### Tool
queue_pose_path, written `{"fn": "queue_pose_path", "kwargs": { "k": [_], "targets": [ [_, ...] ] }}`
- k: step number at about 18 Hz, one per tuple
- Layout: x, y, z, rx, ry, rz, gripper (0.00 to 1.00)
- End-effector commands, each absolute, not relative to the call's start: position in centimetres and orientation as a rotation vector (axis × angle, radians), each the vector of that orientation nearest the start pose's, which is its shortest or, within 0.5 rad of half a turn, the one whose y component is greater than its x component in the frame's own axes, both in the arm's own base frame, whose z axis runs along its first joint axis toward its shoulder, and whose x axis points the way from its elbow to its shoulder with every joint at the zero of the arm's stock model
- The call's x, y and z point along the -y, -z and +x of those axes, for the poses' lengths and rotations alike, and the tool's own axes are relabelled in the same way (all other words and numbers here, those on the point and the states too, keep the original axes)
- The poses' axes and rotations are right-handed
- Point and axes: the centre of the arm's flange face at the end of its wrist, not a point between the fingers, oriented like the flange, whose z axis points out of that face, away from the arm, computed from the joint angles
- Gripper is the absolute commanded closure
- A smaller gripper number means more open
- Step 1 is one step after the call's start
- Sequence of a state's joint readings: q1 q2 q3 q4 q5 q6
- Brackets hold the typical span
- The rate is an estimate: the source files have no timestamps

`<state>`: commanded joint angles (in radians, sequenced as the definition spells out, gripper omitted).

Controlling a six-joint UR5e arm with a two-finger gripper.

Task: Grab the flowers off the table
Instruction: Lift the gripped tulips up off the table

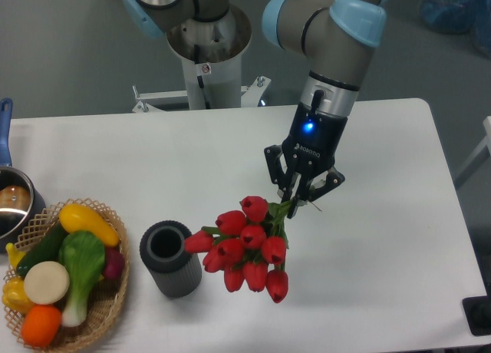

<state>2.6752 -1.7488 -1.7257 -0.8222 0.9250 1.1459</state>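
The flowers (244, 245), a bunch of red tulip buds on green stems, hang in the air above the white table (192, 161), heads pointing down and left. My gripper (299, 196) is shut on the stems at their upper right end. The lowest buds hover just right of the grey cylinder (170, 258). The stems are mostly hidden behind the buds and the fingers.
A dark grey open-topped cylinder stands at the front centre-left. A wicker basket (103, 307) with toy vegetables sits at the front left corner. A metal pot (14, 203) with a blue handle is at the left edge. The robot base (207, 46) stands behind the table.
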Motion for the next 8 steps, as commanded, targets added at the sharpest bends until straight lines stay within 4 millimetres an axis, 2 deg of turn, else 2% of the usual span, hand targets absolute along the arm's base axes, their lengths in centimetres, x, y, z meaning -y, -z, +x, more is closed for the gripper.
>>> {"fn": "queue_pose_path", "kwargs": {
  "k": [8],
  "targets": [
    [-42.2, -43.4, -42.6, -0.209, -0.13, -2.354, 0.91]
  ]
}}
